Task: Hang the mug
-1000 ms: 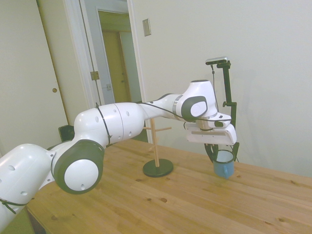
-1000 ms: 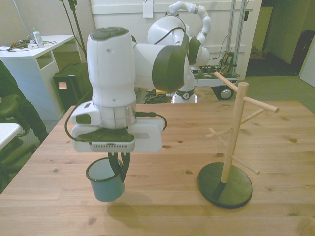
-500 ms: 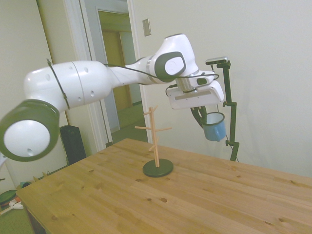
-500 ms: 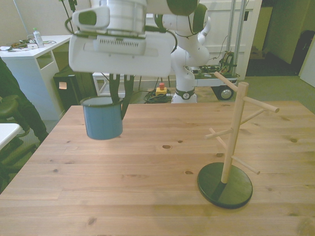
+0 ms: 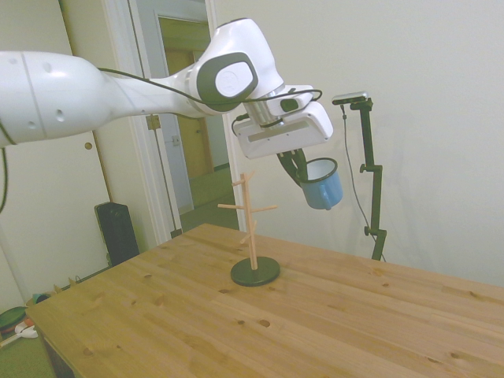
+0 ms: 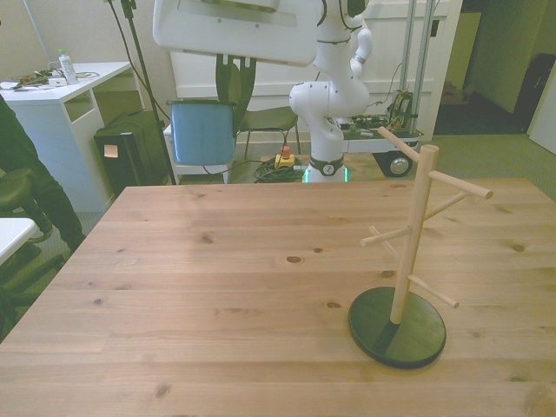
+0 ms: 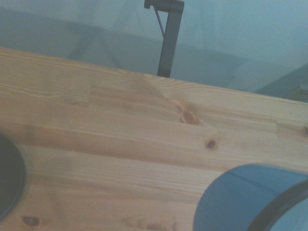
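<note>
A white robot arm holds a light-blue mug [image 5: 321,186] high in the air above a wooden table [image 6: 261,295]. The gripper [image 5: 298,167] has its dark fingers closed on the mug near the rim, apparently one inside and one outside the wall, and the mug hangs below them, tilted in the side view. In the front view the mug [image 6: 201,130] sits well above the tabletop toward the front view's left. The handle can be made out in the side view.

A wooden peg stand [image 6: 408,252] on a dark round base stands on the table toward the front view's right, well apart from the mug. Its pegs angle upward from a thin central post.

Several things could go wrong from here, in my judgement. The pinch on a thin enamel wall looks slight, so a quick swing could let the mug slip or twist. The handle may not face a peg on arrival, and the mug body could strike the post instead. The stand looks light and could tip or slide if nudged.

A person's dark sleeve [image 6: 22,187] shows at the front view's left edge.
</note>
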`<action>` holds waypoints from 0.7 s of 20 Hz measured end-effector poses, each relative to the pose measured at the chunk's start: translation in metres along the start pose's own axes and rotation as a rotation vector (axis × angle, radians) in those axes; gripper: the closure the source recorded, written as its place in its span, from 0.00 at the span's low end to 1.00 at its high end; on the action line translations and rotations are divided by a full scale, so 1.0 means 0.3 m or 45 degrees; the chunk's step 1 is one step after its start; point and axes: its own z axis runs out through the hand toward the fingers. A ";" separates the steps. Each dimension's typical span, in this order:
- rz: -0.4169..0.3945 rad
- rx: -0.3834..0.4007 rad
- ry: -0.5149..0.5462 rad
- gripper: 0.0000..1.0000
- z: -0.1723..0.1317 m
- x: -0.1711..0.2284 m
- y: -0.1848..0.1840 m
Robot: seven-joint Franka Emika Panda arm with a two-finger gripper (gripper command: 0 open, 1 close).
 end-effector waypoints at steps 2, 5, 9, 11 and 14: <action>-0.023 0.000 0.001 1.00 -0.036 -0.065 0.031; -0.089 -0.010 0.000 1.00 -0.076 -0.180 0.055; -0.182 -0.016 0.007 1.00 -0.105 -0.377 0.031; -0.210 -0.017 0.012 1.00 -0.107 -0.494 0.001; -0.228 -0.015 0.019 1.00 -0.081 -0.677 -0.034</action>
